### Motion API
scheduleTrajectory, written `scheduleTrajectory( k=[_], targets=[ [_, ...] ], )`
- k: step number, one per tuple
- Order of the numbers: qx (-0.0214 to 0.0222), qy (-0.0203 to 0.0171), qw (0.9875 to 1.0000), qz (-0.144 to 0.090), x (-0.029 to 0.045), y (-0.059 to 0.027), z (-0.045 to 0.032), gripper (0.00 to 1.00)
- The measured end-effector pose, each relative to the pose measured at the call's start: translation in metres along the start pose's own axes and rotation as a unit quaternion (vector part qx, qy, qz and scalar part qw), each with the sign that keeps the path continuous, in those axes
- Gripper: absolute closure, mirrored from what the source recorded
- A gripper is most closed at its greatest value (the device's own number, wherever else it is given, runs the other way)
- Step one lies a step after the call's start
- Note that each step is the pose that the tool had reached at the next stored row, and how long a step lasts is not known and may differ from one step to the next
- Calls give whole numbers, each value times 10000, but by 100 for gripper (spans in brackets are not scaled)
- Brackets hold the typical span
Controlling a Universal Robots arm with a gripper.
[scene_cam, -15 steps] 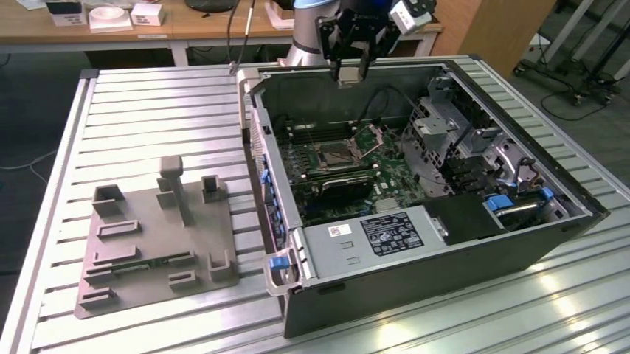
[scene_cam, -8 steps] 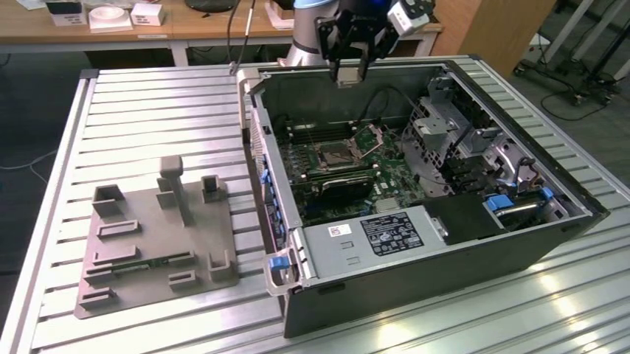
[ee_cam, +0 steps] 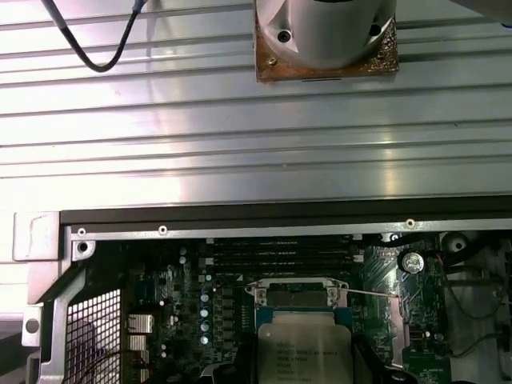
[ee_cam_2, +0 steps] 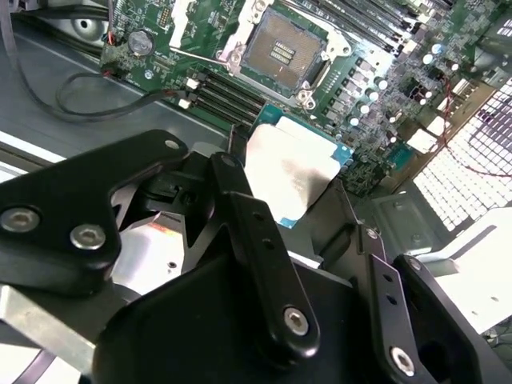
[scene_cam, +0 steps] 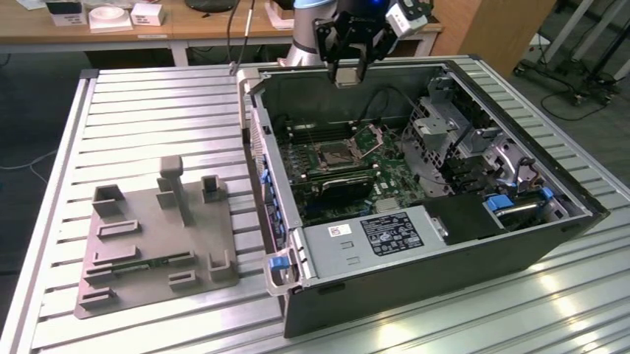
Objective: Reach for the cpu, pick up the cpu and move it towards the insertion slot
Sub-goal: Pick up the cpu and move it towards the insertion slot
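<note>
- Gripper point(scene_cam: 347, 74) hangs above the open computer case point(scene_cam: 551, 228) near its far wall in the exterior view, clenched on the cpu point(scene_cam: 347, 77), a small pale square at its tips.
- In the second wrist view the cpu point(ee_cam_2: 290, 170) sits between the black fingers point(ee_cam_2: 256, 232), silvery face showing, green edge toward the motherboard point(ee_cam_2: 376, 72).
- Insertion slot point(ee_cam_2: 282, 50) lies below and apart from the chip, its metal frame open, dark centre exposed.
- In the exterior view the insertion slot point(scene_cam: 329, 156) is mid-board.
- Grey plastic fixture point(scene_cam: 158, 243) rests on the slatted table point(scene_cam: 147, 110), toward the exterior view's left.
</note>
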State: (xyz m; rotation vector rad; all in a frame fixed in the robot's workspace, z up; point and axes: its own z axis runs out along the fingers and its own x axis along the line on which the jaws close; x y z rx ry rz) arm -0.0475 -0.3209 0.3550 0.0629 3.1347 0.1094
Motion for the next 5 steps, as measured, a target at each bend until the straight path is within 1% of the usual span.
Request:
scheduleTrajectory(
  k=[5],
  targets=[
    [0, 1, 10000, -14, 1, -1, -1, 46]
  ],
)
